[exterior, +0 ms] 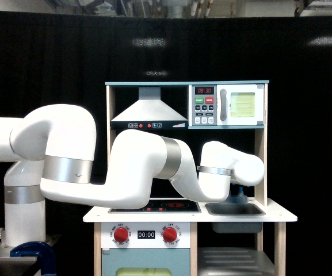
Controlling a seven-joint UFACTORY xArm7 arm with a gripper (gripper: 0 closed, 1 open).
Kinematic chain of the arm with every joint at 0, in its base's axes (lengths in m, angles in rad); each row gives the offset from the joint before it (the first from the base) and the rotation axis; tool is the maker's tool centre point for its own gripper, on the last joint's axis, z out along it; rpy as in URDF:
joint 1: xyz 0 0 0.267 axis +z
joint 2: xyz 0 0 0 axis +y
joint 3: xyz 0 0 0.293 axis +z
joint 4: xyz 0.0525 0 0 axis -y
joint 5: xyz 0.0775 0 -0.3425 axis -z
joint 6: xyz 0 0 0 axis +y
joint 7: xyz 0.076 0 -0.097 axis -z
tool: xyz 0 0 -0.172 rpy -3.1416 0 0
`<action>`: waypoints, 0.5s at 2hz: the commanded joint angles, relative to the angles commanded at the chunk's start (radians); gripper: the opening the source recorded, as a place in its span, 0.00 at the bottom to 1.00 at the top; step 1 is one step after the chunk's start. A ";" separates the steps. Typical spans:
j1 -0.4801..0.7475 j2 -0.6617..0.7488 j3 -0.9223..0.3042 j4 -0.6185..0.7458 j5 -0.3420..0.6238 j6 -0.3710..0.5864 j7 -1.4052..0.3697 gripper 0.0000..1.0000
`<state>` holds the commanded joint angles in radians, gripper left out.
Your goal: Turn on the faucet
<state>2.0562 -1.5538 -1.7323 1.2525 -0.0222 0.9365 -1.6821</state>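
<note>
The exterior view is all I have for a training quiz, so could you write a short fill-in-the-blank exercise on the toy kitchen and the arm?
1. The microwave display shows the digits ____.
2. The white arm's wrist hangs over the grey ____, on the exterior view's right of the stovetop.
3. The two round stove knobs under the stovetop are coloured ____.
4. The small clock between those knobs reads ____.

Missing words: 08:30; sink; red; 00:00

Arm's wrist (235, 169) fills the gap above the sink (235, 210). Microwave shelf (228, 126) caps it overhead; side post (260, 167) blocks the exterior view's right.
</note>
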 joint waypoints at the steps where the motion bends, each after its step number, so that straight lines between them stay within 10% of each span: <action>1: -0.204 0.020 0.031 -0.134 -0.017 0.071 0.030 1.00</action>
<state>1.8525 -1.5339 -1.7015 1.1181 -0.0391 1.0073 -1.6519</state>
